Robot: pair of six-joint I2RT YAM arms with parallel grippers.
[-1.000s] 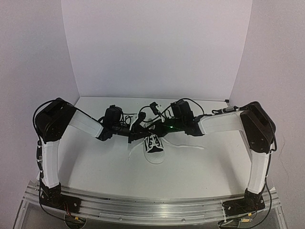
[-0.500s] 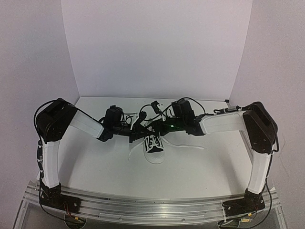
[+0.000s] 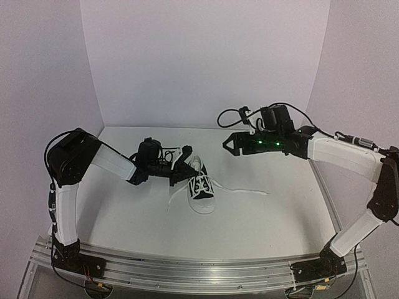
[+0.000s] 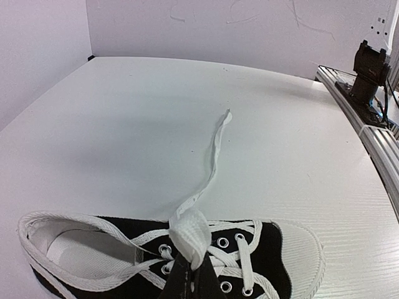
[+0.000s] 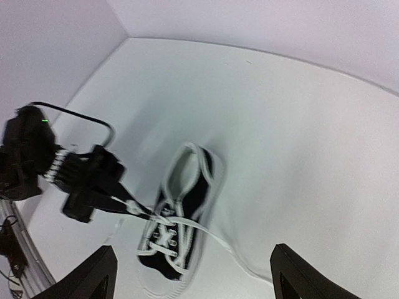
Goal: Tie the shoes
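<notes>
Sneaker (image 3: 200,187) sits mid-counter (image 3: 124,215), roughly between the two arms. Its long axis runs near-to-far: white toe cap toward the arm bases, open heel toward the back wall, tipped a little to the L.

L jaws are pinched shut on a fold of white lace (image 4: 190,237) right over the top eyelets, so the L arm (image 3: 112,163) is practically on the shoe. From that pinch the loose tail (image 3: 252,191) trails flat across the counter toward the R side. A second lace (image 3: 175,198) lies off the shoe's L flank.

R jaws are spread wide w/ nothing between them. In the R wrist view both fingertips (image 5: 96,274) frame the shoe from well above. R arm (image 3: 340,152) hangs high, behind and to the R of the sneaker, well apart from it.

Key relation, as I judge it: the tail lies below and nearer the arm bases than the R jaws, on the R arm's own side. The R arm would have to drop down to it; L only needs to hold tension
</notes>
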